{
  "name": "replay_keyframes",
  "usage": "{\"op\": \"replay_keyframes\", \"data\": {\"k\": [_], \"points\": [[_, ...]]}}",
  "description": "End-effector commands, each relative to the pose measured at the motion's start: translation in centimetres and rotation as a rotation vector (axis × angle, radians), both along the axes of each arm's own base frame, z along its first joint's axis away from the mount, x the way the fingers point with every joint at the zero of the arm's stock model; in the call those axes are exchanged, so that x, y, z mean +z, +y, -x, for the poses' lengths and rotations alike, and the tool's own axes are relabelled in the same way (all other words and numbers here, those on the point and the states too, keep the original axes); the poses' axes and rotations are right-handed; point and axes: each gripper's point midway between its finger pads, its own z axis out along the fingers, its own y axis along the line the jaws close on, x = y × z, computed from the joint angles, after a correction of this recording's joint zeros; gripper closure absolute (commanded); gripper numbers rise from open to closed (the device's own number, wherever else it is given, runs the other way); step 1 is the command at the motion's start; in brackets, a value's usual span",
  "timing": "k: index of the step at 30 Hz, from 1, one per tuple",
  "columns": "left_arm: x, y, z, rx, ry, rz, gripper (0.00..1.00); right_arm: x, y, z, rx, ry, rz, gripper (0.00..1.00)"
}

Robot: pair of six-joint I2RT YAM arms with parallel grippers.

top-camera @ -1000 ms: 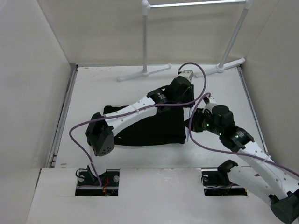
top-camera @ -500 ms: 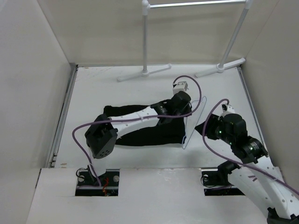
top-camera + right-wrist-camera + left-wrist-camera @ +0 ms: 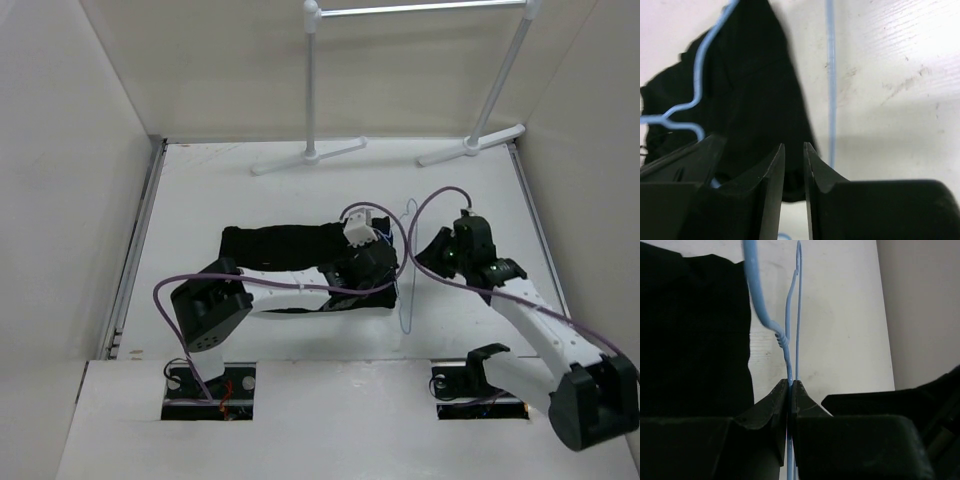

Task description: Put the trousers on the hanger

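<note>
The black trousers (image 3: 285,252) lie folded across the middle of the table, and they also fill the left of the left wrist view (image 3: 690,335). The thin pale-blue wire hanger (image 3: 405,300) stands edge-on just past their right end. My left gripper (image 3: 393,272) reaches over the trousers and is shut on the hanger's wire (image 3: 798,315), which is pinched between its fingertips (image 3: 791,384). My right gripper (image 3: 428,252) hovers just right of the hanger. Its jaws (image 3: 794,147) stand a narrow gap apart with nothing between them. Ahead of them are the hanger (image 3: 830,75) and the trousers (image 3: 755,90).
A white tube garment rack (image 3: 312,90) stands at the back, its feet (image 3: 305,157) resting on the table's far edge. White walls close in the left and right sides. Purple cables (image 3: 425,205) loop above both arms.
The left gripper came down and slightly toward the near side over the trousers, and shut on the hanger. The right gripper pulled away to the right, then came back beside the hanger.
</note>
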Motion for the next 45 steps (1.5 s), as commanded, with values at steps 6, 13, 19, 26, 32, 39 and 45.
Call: {"op": "replay_keyframes", "data": {"k": [6,13,19,26,32,39,45], "points": [[0.2,1.8,-1.8,0.176,-0.04,0.179,0.98,-1.9,3.9,-6.2,0.056,-0.081,-0.108,0.52],[-1.6,1.2,-2.3,0.177,-0.021,0.182,0.98,-5.4,5.9,-6.9,0.098,-0.019,-0.128,0.54],[-3.1,2.1,-2.7,0.189,-0.004,0.152,0.97,-7.0,6.0,-6.6,0.096,0.02,-0.113,0.42],[-4.1,2.9,-2.8,0.202,0.0,0.144,0.97,-9.2,7.2,-5.3,0.099,0.082,-0.193,0.46],[-3.9,3.9,-3.0,0.21,-0.003,0.151,0.96,-5.3,7.7,-5.6,0.108,0.007,-0.311,0.85],[-3.7,7.0,-2.7,0.223,-0.01,0.112,0.96,0.6,5.0,-6.4,0.013,-0.102,-0.363,0.88],[-3.6,11.3,-3.2,0.261,-0.014,0.079,0.96,1.3,2.3,-6.2,-0.069,-0.096,-0.329,0.88]]}}
